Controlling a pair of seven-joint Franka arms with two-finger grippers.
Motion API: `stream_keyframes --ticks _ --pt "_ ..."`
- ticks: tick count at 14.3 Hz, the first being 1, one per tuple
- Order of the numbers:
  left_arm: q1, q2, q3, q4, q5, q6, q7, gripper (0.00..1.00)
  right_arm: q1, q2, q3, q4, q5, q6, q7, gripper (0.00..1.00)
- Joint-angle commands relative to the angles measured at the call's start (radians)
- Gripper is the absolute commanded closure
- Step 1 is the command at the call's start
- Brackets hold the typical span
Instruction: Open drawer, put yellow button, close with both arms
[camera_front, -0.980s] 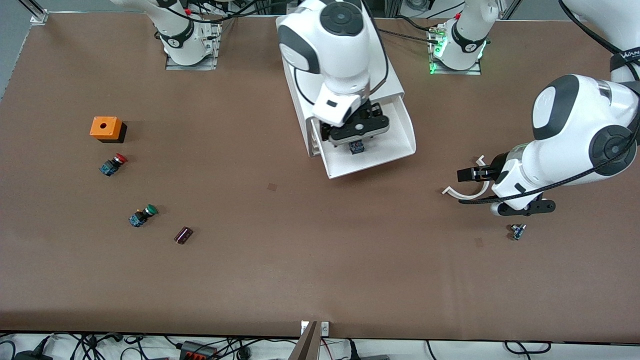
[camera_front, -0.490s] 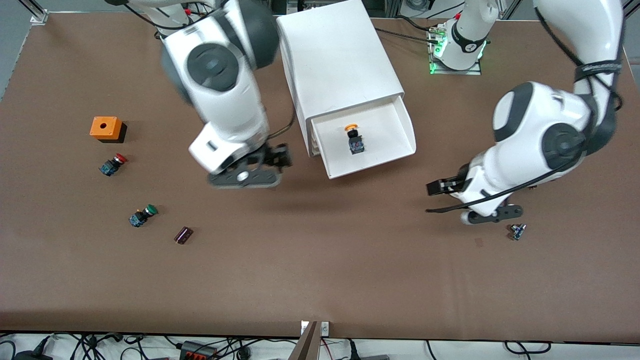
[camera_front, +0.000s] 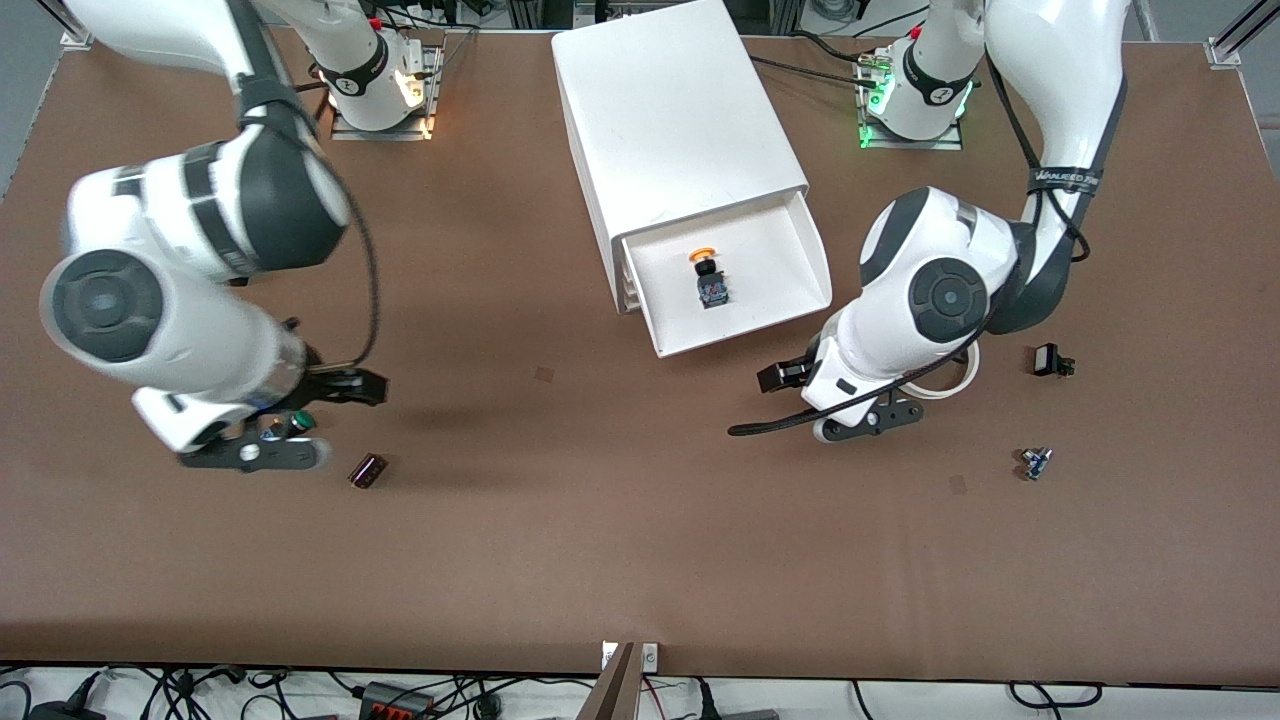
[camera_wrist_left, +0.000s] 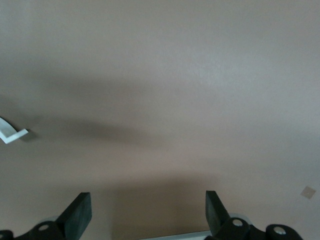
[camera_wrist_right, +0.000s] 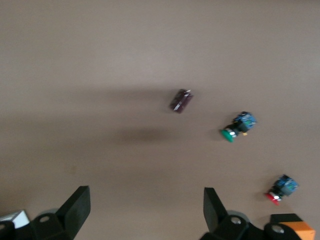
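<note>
Yellow button (camera_front: 709, 278) lying in open top drawer (camera_front: 790, 285).

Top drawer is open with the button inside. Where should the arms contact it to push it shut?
Press the drawer's front lip, the edge nearest the front camera, coming from that side toward the cabinet. It sticks out slightly askew, so one gripper near each front corner likely keeps it straight. The yellow button sits mid-tray, away from the lip.

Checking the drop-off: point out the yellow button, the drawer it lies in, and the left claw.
yellow button (camera_front: 706, 254): front view, on its orange cap.
drawer (camera_front: 775, 262): front view, on the bare tray floor beside the button.
left claw (camera_wrist_left: 147, 212): left wrist view, midway between its open fingertips.
</note>
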Motion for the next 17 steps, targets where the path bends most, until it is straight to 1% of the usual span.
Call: stream_keyframes --ticks 1,4,7,9,11,13,15,17 --pt "-0.019 -0.021 -0.012 -0.041 0.016 0.012 -0.026 0.00 -0.071 -0.044 0.020 -0.022 0.006 -0.018 -0.059 0.00" --pt "-0.009 -0.044 -0.076 -0.096 0.007 0.012 -0.078 0.00 -0.115 -0.070 0.016 -0.021 0.003 -0.020 -0.067 0.00" --pt "-0.007 -0.082 -0.116 -0.161 0.007 0.015 -0.144 0.00 -0.198 -0.127 0.019 -0.028 0.008 -0.026 -0.110 0.00" --pt "-0.005 -0.118 -0.139 -0.216 0.007 0.013 -0.181 0.00 -0.244 -0.200 0.019 -0.108 0.008 -0.024 -0.197 0.00" --pt "-0.005 -0.135 -0.181 -0.243 -0.004 0.012 -0.235 0.00 -0.270 -0.272 -0.001 -0.182 0.009 -0.017 -0.272 0.00" --pt "-0.005 -0.151 -0.213 -0.279 -0.004 0.007 -0.260 0.00 -0.273 -0.335 -0.027 -0.238 0.035 -0.015 -0.288 0.00" --pt "-0.004 -0.173 -0.230 -0.314 -0.005 0.007 -0.263 0.00 -0.275 -0.399 -0.032 -0.321 0.037 -0.006 -0.316 0.00" --pt "-0.004 -0.181 -0.247 -0.323 -0.016 0.002 -0.282 0.00 -0.273 -0.453 -0.032 -0.399 0.035 0.034 -0.313 0.00"
